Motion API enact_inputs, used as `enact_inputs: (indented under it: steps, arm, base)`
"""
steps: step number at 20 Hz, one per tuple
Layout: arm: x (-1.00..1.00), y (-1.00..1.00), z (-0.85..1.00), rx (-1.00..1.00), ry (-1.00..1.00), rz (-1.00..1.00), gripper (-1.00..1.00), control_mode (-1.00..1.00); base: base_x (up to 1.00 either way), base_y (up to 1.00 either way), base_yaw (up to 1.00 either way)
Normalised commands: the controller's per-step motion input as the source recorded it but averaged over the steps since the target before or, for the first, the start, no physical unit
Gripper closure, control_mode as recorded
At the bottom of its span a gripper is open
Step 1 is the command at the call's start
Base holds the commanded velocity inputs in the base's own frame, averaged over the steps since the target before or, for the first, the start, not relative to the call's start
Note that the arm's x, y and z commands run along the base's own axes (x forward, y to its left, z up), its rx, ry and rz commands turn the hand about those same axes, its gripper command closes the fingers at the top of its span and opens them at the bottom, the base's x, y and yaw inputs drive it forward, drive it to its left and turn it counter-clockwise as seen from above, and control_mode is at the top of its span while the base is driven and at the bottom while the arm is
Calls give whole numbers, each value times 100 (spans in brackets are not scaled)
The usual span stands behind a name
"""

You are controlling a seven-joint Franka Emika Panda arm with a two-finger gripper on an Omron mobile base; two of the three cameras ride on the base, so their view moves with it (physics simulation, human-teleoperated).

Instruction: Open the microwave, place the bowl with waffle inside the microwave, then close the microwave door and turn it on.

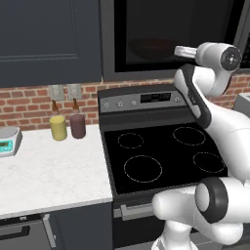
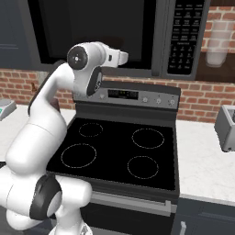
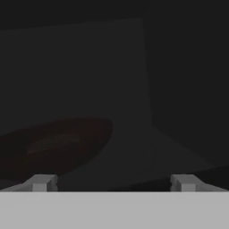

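Observation:
The microwave (image 1: 110, 44) hangs above the stove, and the microwave door (image 2: 96, 27), a wide black glass panel, looks shut. The control panel (image 2: 183, 32) is at its right. Through the glass the dark reddish-brown bowl (image 3: 53, 147) shows dimly at lower left in the hand view. From the left base view the bowl (image 1: 146, 49) is a faint shape behind the glass. My gripper (image 3: 114, 182) is open and empty, its fingertips (image 3: 42, 182) set far apart. It is raised close in front of the door (image 1: 181, 50) (image 2: 123, 57).
A black-topped stove (image 1: 161, 156) lies below the arm. On the white counter (image 1: 44, 176) to its left stand a yellow bottle (image 1: 58, 127), a purple bottle (image 1: 77, 125) and a small scale (image 1: 7, 141). A grey box (image 2: 226, 128) sits on the right counter.

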Motion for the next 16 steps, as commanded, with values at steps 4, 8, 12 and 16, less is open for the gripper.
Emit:
enact_inputs:
  steps: [4, 8, 12, 16]
  arm:
    - [-2, -16, 11, 0, 5, 0, -100, -100]
    - [-28, -28, 8, 0, 2, 0, -100, -100]
    - [-73, -43, 9, -3, 0, 0, -100, -100]
    - [-85, -55, 1, -2, 0, 1, -100, -100]
  base:
    - [0, 0, 0]
    - [0, 0, 0]
    - [0, 0, 0]
    - [0, 0, 0]
